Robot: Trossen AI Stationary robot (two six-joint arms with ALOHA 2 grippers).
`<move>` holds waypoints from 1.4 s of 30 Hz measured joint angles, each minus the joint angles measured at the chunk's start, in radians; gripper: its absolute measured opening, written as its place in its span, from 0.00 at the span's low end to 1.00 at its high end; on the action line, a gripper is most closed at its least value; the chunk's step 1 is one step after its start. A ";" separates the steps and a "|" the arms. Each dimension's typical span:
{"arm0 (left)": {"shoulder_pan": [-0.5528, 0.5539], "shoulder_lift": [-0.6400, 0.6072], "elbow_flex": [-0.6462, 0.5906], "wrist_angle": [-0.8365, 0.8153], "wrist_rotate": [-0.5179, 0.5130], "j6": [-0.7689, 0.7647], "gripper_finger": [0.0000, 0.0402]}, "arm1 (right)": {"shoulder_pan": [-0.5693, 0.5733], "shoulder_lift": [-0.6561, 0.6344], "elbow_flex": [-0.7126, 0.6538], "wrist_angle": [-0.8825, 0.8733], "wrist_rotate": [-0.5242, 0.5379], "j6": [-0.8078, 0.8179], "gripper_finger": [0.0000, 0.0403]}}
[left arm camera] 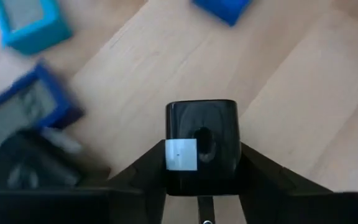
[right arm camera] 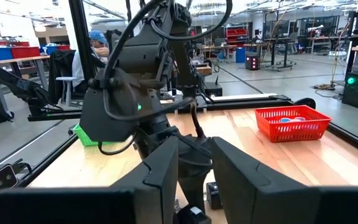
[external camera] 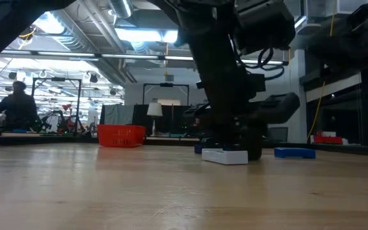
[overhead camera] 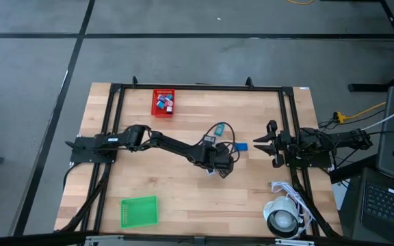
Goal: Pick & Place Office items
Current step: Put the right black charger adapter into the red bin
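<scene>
The left claw [left arm camera: 202,163] is clenched on a small black block [left arm camera: 202,146], which should be lifted straight up, gently, so the blue pieces [left arm camera: 27,23] just beside it aren't bumped.

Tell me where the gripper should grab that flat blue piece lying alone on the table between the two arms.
The flat blue piece lies low on the wood, so come straight down from above and pinch its two long edges across the narrow width. The right gripper seems nearer; the left gripper looks occupied with a black block.

A robotics lab or workshop: a wooden table [overhead camera: 183,191] on grey floor, with ceiling strip lights [external camera: 142,33], workbenches [right arm camera: 17,62], red storage bins [right arm camera: 27,51] and a seated person [right arm camera: 89,56] beyond.
</scene>
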 joint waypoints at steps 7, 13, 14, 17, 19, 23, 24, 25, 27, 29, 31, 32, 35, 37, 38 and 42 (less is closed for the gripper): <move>-0.003 -0.103 0.001 0.164 -0.068 0.236 0.36 | 0.000 0.000 0.000 0.000 0.000 0.000 0.25; -0.008 -0.219 0.001 0.400 -0.161 0.564 0.36 | 0.000 0.000 0.000 0.000 -0.016 0.002 0.25; -0.010 -0.239 0.002 0.436 -0.186 0.622 0.36 | 0.000 0.000 0.000 0.000 -0.018 0.002 0.25; -0.015 -0.280 -0.028 0.596 -0.215 0.816 0.36 | 0.000 0.000 0.000 -0.002 -0.029 0.011 0.26; -0.015 -0.299 -0.076 0.713 -0.229 0.910 0.36 | 0.000 0.000 0.000 -0.005 -0.040 0.017 0.26; 0.021 -0.376 -0.260 0.842 -0.227 0.940 0.36 | 0.000 0.000 0.000 -0.007 -0.045 0.021 0.26; 0.036 -0.403 -0.326 0.890 -0.204 0.927 0.36 | 0.000 0.000 0.000 -0.007 -0.045 0.023 0.26; 0.051 -0.432 -0.401 0.949 -0.176 0.918 0.36 | 0.000 0.000 0.000 -0.007 -0.045 0.023 0.26; 0.082 -0.485 -0.570 1.117 -0.125 0.892 0.36 | 0.000 0.000 0.000 -0.007 -0.045 0.023 0.26; 0.108 -0.542 -0.752 1.295 -0.097 0.872 0.36 | 0.000 0.000 0.000 -0.007 -0.045 0.024 0.26; 0.138 -0.600 -0.934 1.462 -0.087 0.839 0.36 | 0.000 0.000 0.000 -0.007 -0.045 0.024 0.26; 0.154 -0.625 -1.015 1.529 -0.099 0.820 0.36 | 0.000 0.000 0.000 -0.007 -0.045 0.024 0.26; 0.197 -0.700 -1.246 1.639 -0.153 0.753 0.36 | 0.000 0.002 0.000 -0.006 -0.045 0.024 0.26; 0.224 -0.774 -1.365 1.645 -0.169 0.712 0.36 | 0.000 0.004 0.000 -0.007 -0.037 0.023 0.26; 0.240 -0.817 -1.415 1.642 -0.188 0.687 0.36 | 0.000 0.006 0.000 -0.004 -0.036 0.023 0.26; 0.328 -0.983 -1.563 1.542 -0.263 0.615 0.36 | 0.000 0.009 0.000 -0.005 -0.033 0.022 0.26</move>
